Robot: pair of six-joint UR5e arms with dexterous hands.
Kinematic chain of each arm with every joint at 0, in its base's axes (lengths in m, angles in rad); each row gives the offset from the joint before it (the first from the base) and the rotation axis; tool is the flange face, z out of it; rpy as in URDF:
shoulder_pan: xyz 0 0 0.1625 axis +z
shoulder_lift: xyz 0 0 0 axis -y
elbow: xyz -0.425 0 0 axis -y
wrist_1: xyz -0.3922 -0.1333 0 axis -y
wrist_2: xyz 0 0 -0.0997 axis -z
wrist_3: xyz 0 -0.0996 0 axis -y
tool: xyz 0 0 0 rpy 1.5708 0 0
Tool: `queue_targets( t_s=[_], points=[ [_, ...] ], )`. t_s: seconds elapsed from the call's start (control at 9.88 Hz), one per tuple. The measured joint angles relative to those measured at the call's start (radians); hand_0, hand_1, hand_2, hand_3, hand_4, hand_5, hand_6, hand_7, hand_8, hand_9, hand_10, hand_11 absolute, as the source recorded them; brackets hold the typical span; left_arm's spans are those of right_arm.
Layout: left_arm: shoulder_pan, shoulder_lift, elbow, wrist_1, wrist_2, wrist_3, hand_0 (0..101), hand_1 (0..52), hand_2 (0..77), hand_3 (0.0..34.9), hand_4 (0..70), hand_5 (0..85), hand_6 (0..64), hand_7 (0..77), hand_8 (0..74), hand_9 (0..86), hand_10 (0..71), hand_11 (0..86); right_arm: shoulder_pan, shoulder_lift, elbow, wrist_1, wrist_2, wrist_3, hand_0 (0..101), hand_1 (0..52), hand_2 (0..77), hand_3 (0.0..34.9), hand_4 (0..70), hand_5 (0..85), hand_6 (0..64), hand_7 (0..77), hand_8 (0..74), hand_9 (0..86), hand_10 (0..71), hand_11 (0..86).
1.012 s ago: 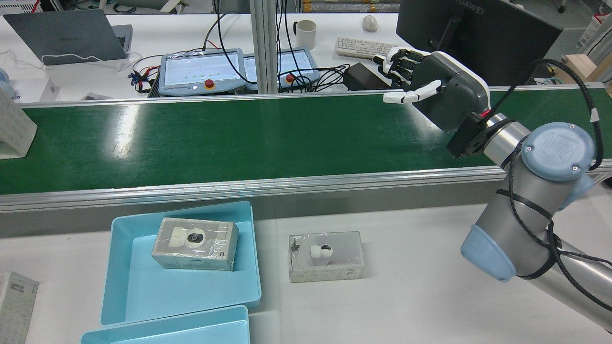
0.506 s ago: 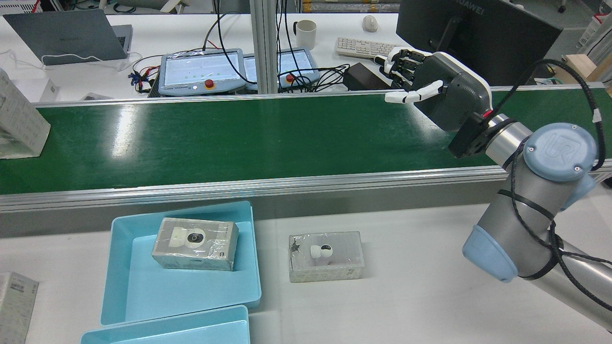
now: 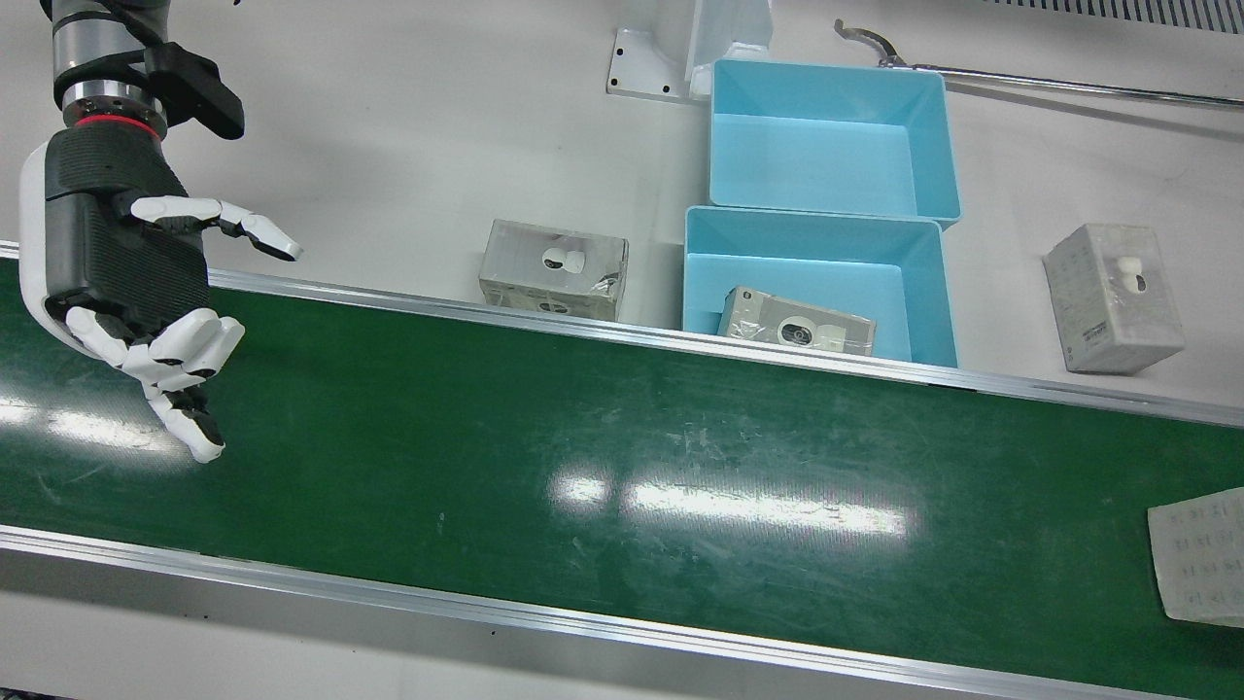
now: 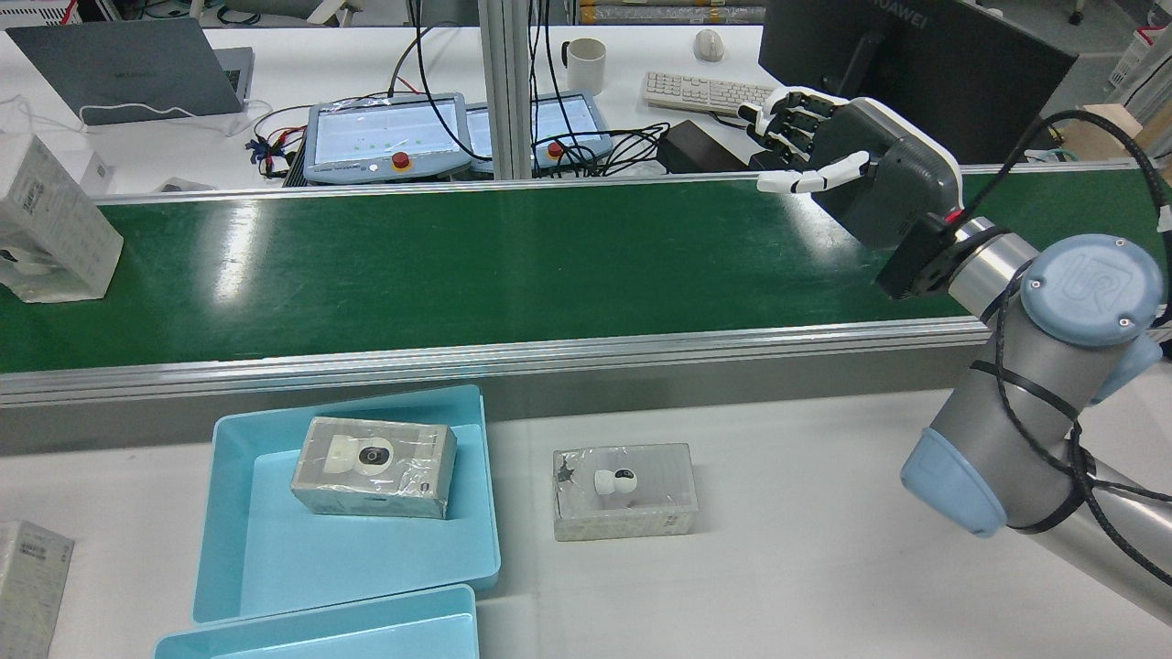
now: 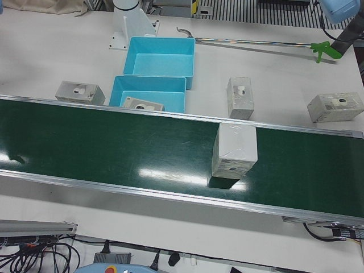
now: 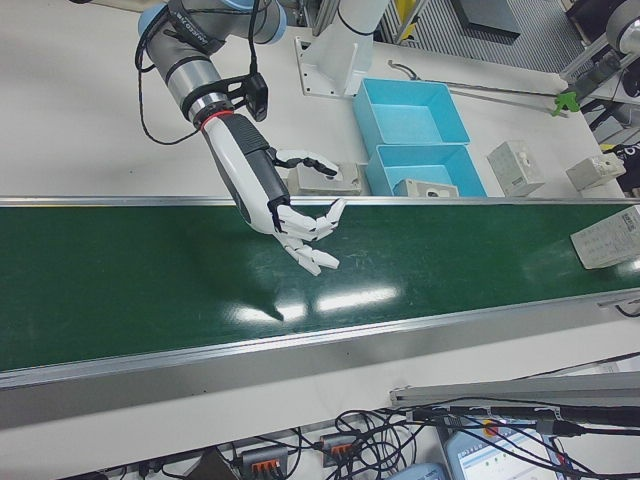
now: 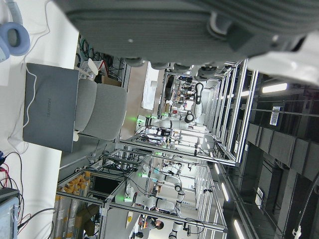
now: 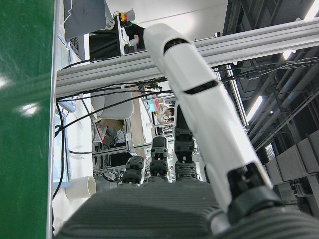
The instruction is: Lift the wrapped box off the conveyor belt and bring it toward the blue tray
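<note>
A wrapped white box (image 4: 50, 224) lies on the green conveyor belt (image 4: 549, 256) at its far left end in the rear view. It also shows in the front view (image 3: 1200, 564), the left-front view (image 5: 234, 151) and the right-front view (image 6: 605, 238). My right hand (image 4: 851, 160) hovers open and empty over the belt's other end, far from the box; it also shows in the front view (image 3: 126, 292) and the right-front view (image 6: 275, 195). The blue tray (image 4: 209, 513) sits beside the belt. The left hand view shows the left hand's grey body (image 7: 174, 20) and the lab beyond.
The blue tray holds one wrapped box (image 4: 374, 467). Another wrapped box (image 4: 624, 491) lies on the white table to its right, and a third (image 4: 27, 577) at the left edge. A second blue tray (image 4: 320, 631) stands nearer the robot. Desks with monitors lie beyond the belt.
The wrapped box on the belt has travelled further right into the rear view. My right hand has shifted slightly right and stays open.
</note>
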Motion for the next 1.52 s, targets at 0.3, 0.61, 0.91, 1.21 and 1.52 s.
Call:
queue_targets(
  t_s=[0.3, 0.61, 0.91, 1.21, 1.52],
  points=[
    [0.000, 0.000, 0.000, 0.000, 0.000, 0.000, 0, 0.0, 1.1, 0.0, 0.0, 1.1, 0.0, 0.5, 0.5, 0.0, 0.0, 0.5, -0.004, -0.001, -0.001, 0.001, 0.002, 0.000, 60, 25.1, 22.4, 0.6, 32.7, 41.5, 28.4, 47.5, 10.9, 18.5, 6.0, 11.4],
    [0.000, 0.000, 0.000, 0.000, 0.000, 0.000, 0, 0.0, 0.5, 0.0, 0.0, 1.1, 0.0, 0.5, 0.5, 0.0, 0.5, 0.0, -0.005, 0.000, -0.002, 0.002, 0.002, 0.000, 60, 25.1, 22.4, 0.5, 32.7, 41.5, 28.4, 47.5, 10.9, 18.5, 6.0, 11.4],
    [0.000, 0.000, 0.000, 0.000, 0.000, 0.000, 0, 0.0, 1.1, 0.0, 0.0, 1.1, 0.0, 0.5, 0.5, 0.0, 0.5, 0.0, -0.004, 0.001, -0.001, 0.002, 0.002, 0.000, 60, 25.1, 22.4, 0.6, 32.7, 41.5, 28.4, 47.5, 10.9, 18.5, 6.0, 11.4],
    [0.000, 0.000, 0.000, 0.000, 0.000, 0.000, 0, 0.0, 1.1, 0.0, 0.0, 1.1, 0.0, 0.5, 0.5, 0.0, 0.0, 0.5, 0.001, 0.000, 0.000, 0.001, 0.001, -0.001, 60, 24.0, 22.4, 0.6, 32.2, 41.5, 29.5, 48.5, 12.0, 19.6, 6.5, 12.0],
    [0.000, 0.000, 0.000, 0.000, 0.000, 0.000, 0, 0.0, 1.1, 0.0, 0.0, 1.1, 0.0, 0.5, 0.5, 0.0, 0.0, 0.5, 0.064, 0.000, 0.014, -0.006, -0.010, -0.027, 61, 26.2, 22.4, 0.6, 31.6, 41.5, 30.0, 48.5, 12.0, 20.2, 7.6, 13.1]
  ],
)
